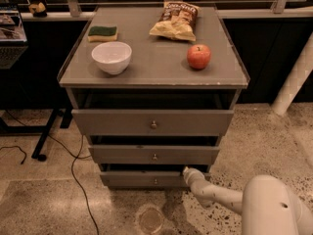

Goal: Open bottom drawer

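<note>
Camera view: a grey three-drawer cabinet (230,77) is seen from above and in front, standing on a speckled stone floor (254,141). On its top sit a white bowl (111,57) at the front left, a green and yellow sponge (102,33) behind the bowl, a crumpled chip bag (175,21) at the back centre, and a red apple (199,56) at the right, well apart from the bowl.

Each drawer front has a small round metal knob at its centre and a dark gap above it. The top drawer (112,123) has the widest and tallest front, and the middle drawer (122,154) is smaller. The bottom drawer (127,179) has the narrowest and shallowest front and sits lowest, just above the floor; its knob (155,181) is bare.

The gripper (186,171) is at the upper right corner of the bottom drawer's front, right of that knob and just under the middle drawer's right end. The claw is shut; whether it has hold of the drawer's edge, I cannot tell. The white arm (220,196) runs from it down to the lower right corner of the view.

A black cable (73,165) trails over the floor to the left of the cabinet, and a white pillar (296,80) stands at the right edge.
</note>
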Motion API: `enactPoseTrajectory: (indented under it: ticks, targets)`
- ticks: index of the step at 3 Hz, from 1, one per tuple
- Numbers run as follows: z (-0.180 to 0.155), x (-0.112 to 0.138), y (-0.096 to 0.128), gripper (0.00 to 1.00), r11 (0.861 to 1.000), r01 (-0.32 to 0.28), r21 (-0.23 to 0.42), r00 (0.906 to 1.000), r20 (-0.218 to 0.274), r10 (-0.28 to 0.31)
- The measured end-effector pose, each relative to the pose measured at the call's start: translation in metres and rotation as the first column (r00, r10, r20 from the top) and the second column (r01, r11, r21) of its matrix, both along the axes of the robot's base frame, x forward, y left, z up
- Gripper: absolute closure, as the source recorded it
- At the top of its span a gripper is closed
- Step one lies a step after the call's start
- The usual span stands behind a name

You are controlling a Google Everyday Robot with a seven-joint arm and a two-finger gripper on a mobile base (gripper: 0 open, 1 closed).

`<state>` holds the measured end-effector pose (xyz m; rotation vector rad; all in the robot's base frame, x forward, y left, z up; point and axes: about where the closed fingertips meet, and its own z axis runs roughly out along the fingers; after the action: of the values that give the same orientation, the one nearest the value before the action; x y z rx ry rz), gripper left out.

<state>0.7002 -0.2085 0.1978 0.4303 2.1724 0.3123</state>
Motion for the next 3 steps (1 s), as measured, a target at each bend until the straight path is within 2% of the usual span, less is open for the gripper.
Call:
enactPoseTrajectory:
  ticks: [1, 2, 3]
  targets:
    - [-0.004, -0.009, -0.01, 1.0, 1.0, 0.02, 0.001, 0.998, -0.06, -0.02]
    - [-0.003, -0.036, -0.028, 1.0, 1.0, 0.016, -0.017, 0.9796, -0.2, -0.019]
    - [-0.001, -0.065, -0.036, 1.0, 1.0, 0.003, 0.022, 0.9515, -0.308, 0.004]
